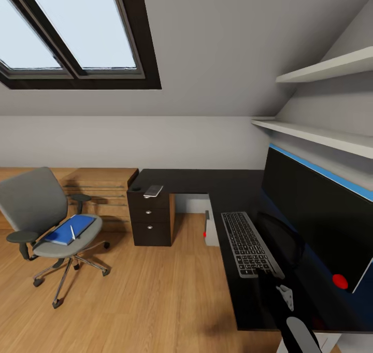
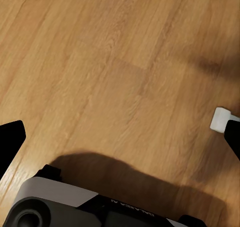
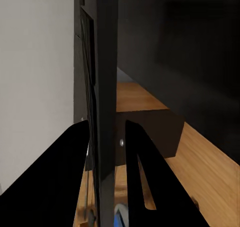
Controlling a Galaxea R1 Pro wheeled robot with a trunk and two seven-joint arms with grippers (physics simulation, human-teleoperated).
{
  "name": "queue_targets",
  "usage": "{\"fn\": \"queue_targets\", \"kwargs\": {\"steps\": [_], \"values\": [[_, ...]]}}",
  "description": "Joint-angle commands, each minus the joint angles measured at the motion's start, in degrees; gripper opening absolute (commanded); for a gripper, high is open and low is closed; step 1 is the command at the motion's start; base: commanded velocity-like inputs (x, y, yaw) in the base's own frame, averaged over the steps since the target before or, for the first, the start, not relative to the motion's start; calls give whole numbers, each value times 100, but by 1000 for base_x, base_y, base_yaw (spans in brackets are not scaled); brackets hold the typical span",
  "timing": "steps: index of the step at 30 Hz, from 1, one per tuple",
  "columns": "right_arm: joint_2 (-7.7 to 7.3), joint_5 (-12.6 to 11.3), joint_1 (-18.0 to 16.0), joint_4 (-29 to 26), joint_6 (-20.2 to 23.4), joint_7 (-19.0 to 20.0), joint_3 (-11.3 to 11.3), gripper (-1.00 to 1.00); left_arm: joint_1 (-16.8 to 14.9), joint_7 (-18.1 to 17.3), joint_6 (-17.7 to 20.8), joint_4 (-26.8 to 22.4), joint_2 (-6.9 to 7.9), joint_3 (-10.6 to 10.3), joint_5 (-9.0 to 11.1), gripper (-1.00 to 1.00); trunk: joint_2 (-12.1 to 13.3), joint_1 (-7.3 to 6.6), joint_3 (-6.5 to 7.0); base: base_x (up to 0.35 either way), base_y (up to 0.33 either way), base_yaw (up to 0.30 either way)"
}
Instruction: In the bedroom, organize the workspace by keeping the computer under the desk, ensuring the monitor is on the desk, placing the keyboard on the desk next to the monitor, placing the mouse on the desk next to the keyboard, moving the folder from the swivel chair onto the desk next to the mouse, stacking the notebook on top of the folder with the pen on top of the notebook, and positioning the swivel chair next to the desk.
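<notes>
Blue folder (image 1: 69, 230) on grey swivel chair (image 1: 39, 213); keyboard (image 1: 249, 242) on black desk (image 1: 228, 187).

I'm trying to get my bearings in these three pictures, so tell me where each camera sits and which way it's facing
Head view: high on the robot, looking down over the desk, keyboard, monitor and swivel chair; a pale arm part shows at the lower edge.
Left wrist view: on the left arm, facing down at the wooden floor; left gripper fingers spread at both edges.
Right wrist view: on the right arm, looking along the desk's thin edge, which sits between the right gripper fingers.
Shared: head and right wrist views both show the desk.
</notes>
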Motion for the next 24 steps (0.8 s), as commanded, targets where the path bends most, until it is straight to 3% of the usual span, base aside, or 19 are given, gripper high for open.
{"fn": "queue_targets", "kwargs": {"steps": [1,11,24], "values": [[1,-47,-4,-7,27,-8,-9,-100,-1,38,17,-13,3,-9,31,100,-5,1,-7,2,-2,0],[1,-47,-7,43,24,-13,-7,-100,-1,36,12,-13,3,-17,29,100,-5,1,-7,134,-1,0],[1,-47,-31,301,-118,-13,-2,-100,-1,33,11,-13,3,-16,32,100,-5,1,-7,22,0,0]]}}
